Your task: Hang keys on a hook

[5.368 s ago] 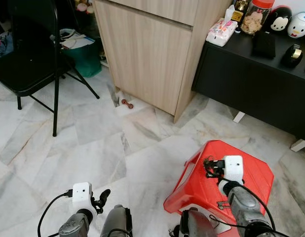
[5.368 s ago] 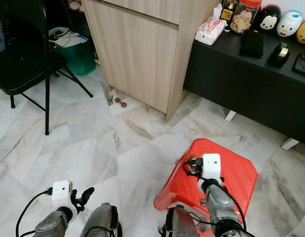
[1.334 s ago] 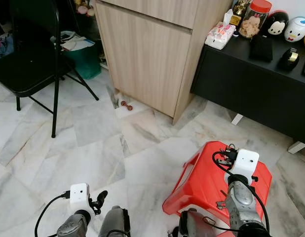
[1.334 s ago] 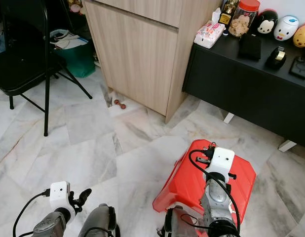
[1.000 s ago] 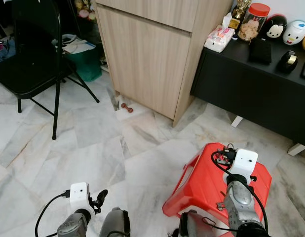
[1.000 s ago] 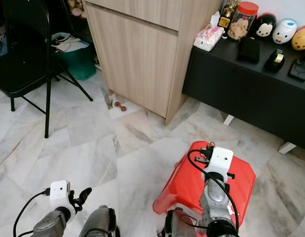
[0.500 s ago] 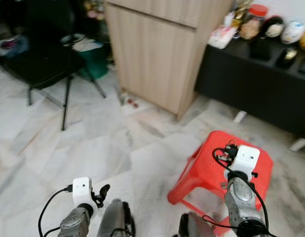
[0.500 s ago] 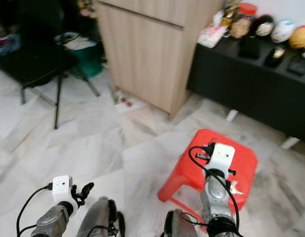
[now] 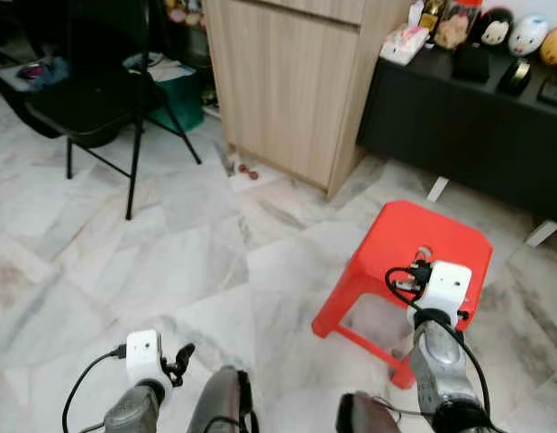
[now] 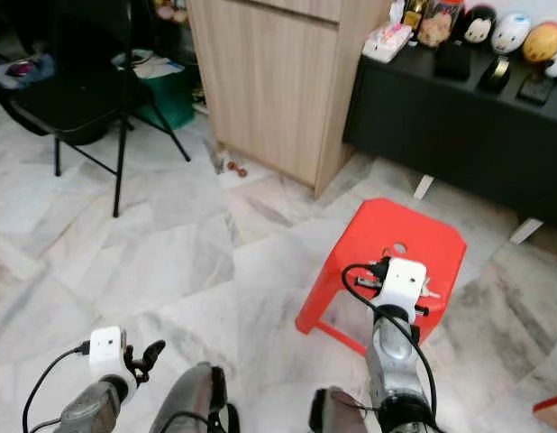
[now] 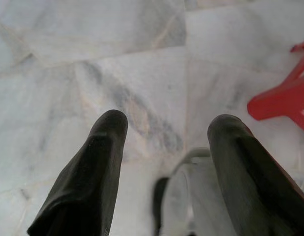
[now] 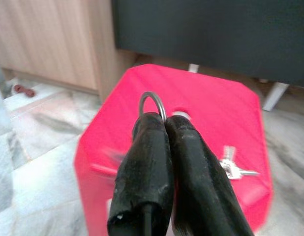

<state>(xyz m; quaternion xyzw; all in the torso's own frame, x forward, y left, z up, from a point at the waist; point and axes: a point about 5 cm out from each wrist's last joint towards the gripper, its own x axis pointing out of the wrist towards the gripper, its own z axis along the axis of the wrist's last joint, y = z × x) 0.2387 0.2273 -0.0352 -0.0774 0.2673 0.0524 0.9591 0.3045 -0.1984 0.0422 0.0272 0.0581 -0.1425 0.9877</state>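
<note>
My right gripper (image 12: 164, 123) is shut on a thin metal key ring (image 12: 153, 100), whose loop sticks up between the two black fingers. A small bunch of silver keys (image 12: 232, 166) hangs beside the fingers, seen against the red stool (image 9: 414, 236). In the eye views the right wrist (image 9: 443, 287) is held just above the stool's near edge. My left gripper (image 11: 167, 123) is open over the marble floor, low at my left side (image 9: 179, 354), holding nothing.
A light wooden cabinet (image 9: 296, 81) stands ahead, with a black sideboard (image 9: 468, 126) carrying jars and figurines to its right. A black folding chair (image 9: 89, 90) and a green bin (image 9: 178, 101) are at the left. Open marble floor lies between.
The whole view has pulled back and shifted: the stool now lies further ahead and shows whole. My right gripper stays shut on the ring; the left arm hangs as before.
</note>
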